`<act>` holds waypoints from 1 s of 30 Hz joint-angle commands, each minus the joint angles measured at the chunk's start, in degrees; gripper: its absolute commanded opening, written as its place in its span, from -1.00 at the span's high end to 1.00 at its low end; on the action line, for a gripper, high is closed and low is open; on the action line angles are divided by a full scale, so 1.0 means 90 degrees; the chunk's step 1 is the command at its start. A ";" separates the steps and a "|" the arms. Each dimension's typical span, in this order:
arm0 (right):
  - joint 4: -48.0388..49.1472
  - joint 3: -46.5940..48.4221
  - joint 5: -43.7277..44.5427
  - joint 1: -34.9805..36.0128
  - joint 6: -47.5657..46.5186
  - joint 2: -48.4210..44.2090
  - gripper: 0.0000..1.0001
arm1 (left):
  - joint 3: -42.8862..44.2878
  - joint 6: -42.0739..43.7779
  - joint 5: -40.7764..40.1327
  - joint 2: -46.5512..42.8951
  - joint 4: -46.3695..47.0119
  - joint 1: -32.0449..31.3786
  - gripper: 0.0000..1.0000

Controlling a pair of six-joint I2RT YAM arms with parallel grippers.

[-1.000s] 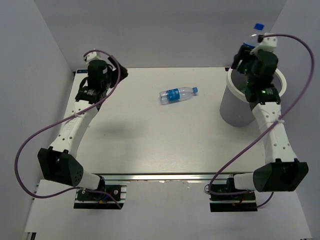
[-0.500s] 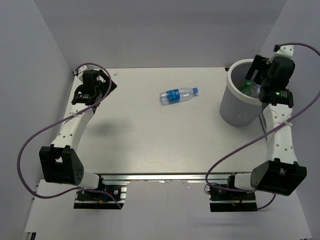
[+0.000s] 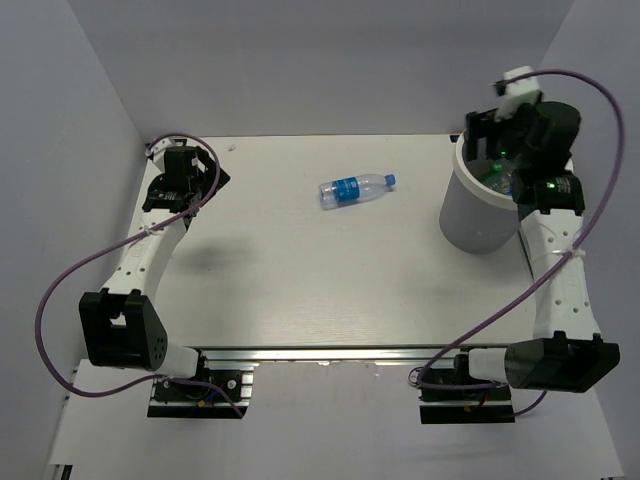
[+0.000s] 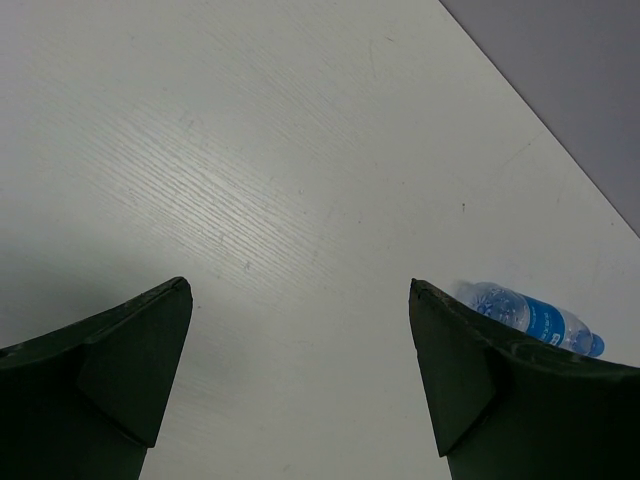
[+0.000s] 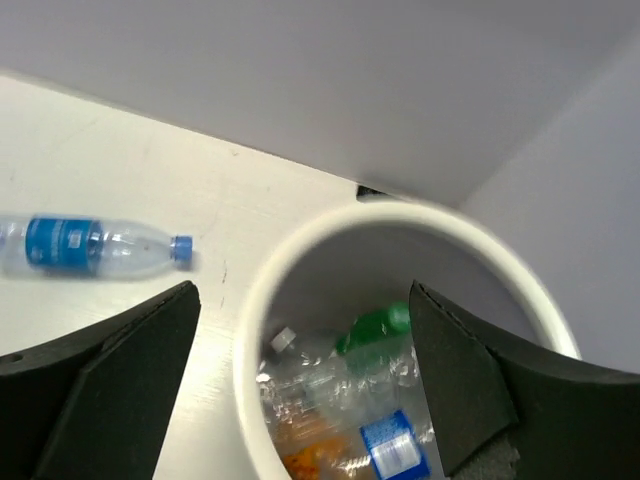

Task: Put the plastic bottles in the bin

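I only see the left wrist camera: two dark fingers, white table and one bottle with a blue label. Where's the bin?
Observer: The bin stands at the far right, with the right gripper hovering over it.
Operator: Is that gripper holding a bottle?
Observer: No, it's open and empty.
Operator: Is anything inside the bin?
Observer: Yes, a green bottle and a blue-label bottle lie among clear ones.

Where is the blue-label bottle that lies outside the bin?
In the top view, the blue-label bottle lies on its side, far middle of the table, left of the bin.
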 commanded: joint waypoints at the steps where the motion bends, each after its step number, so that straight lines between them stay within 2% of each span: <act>1: -0.0575 0.0596 -0.0567 0.0981 -0.1940 0.0220 -0.79 | -0.0131 -0.0030 -0.0089 -0.0412 0.0079 0.0045 -0.96; 6: -0.1308 0.0811 -0.0626 0.2308 -0.3652 0.0921 -0.79 | -0.0297 0.0009 -0.0090 -0.0441 0.0089 0.0084 -0.96; 9: -0.1622 0.0812 -0.0626 0.2759 -0.4686 0.1458 -0.79 | -0.0385 0.0028 -0.0012 -0.0500 0.0196 0.0094 -0.96; 15: -0.2518 0.1689 -0.0840 0.3053 -0.6200 0.2941 -0.79 | -0.0522 0.0077 -0.0109 -0.0529 0.0343 0.0123 -0.96; 19: -0.2637 0.2362 -0.0715 0.3093 -0.6846 0.3842 -0.79 | -0.0512 0.0106 -0.0070 -0.0403 0.0333 0.0162 -0.96; 24: -0.3223 0.3427 -0.0684 0.3093 -0.7093 0.5112 -0.79 | -0.0473 0.0146 -0.0060 -0.0207 0.0323 0.0231 -0.96; 30: -0.3253 0.3516 -0.1201 0.3093 -0.7298 0.5591 -0.79 | -0.0434 0.0146 0.0135 -0.0031 0.0372 0.0338 -0.96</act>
